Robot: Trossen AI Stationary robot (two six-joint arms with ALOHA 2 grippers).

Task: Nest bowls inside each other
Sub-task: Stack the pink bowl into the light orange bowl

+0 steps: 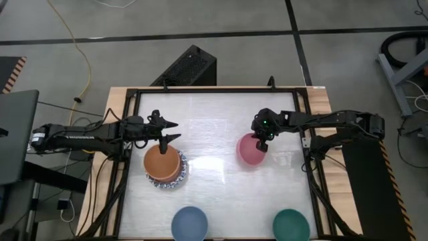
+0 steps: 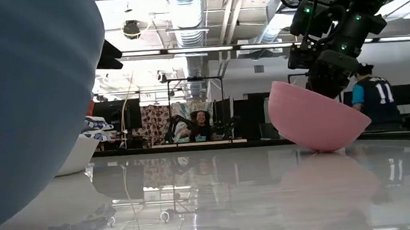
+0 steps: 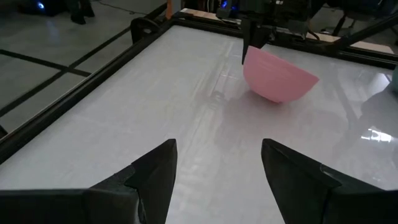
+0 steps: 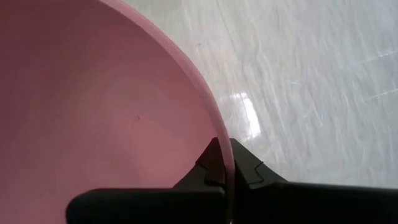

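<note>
A pink bowl (image 1: 249, 151) stands tilted right of the table's middle, and my right gripper (image 1: 262, 143) is shut on its rim. On the left stands a stack of nested bowls, an orange bowl (image 1: 162, 163) on top and white blue-patterned bowls (image 2: 81, 147) below. My left gripper (image 1: 175, 131) hangs open above the stack's far edge, with nothing between its fingers (image 3: 155, 171). A blue bowl (image 1: 190, 223) and a dark green bowl (image 1: 291, 225) rest on their bases at the near edge. My right gripper pinches the pink bowl's rim (image 4: 214, 134) on the side toward the table's right edge, one finger (image 4: 208, 163) inside the bowl and one outside. The fingers slant down from the right. The bowl is tipped, its rounded underside (image 2: 327, 146) on the table.
A black frame (image 1: 134, 100) runs around the white tabletop, with wooden edges outside it. Bare tabletop lies between the stack and the pink bowl. The blue bowl (image 2: 24, 93) fills the left of the low view. People show in the room behind the table.
</note>
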